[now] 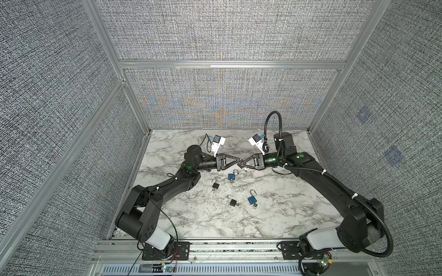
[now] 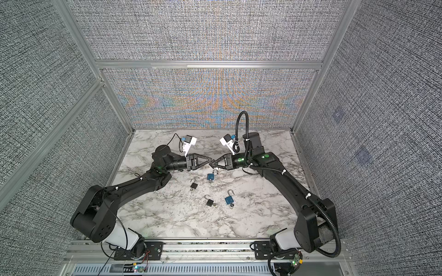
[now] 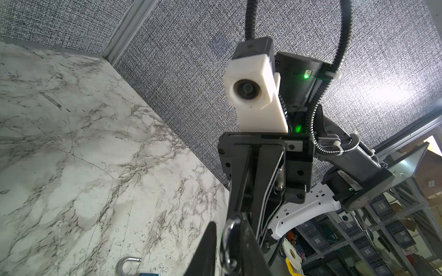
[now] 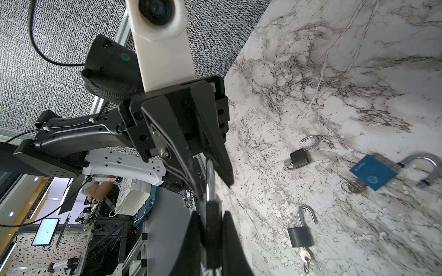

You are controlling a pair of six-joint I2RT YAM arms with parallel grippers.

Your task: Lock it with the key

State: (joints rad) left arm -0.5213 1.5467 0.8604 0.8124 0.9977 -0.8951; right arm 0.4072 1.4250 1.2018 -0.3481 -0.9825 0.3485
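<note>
Right wrist view: my right jaws pinched the padlock (image 4: 211, 229); shackle (image 4: 210, 172) pointed 12 o'clock between barely spread left jaws.

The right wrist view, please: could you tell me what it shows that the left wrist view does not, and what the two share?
Only the right wrist view shows two black padlocks lying open on the marble table with keys, and the black body of the held padlock in the right gripper. Only the left wrist view shows the right arm's white camera mount. Both show the held padlock's shackle between the fingers of the left gripper, and a blue padlock on the table.
</note>
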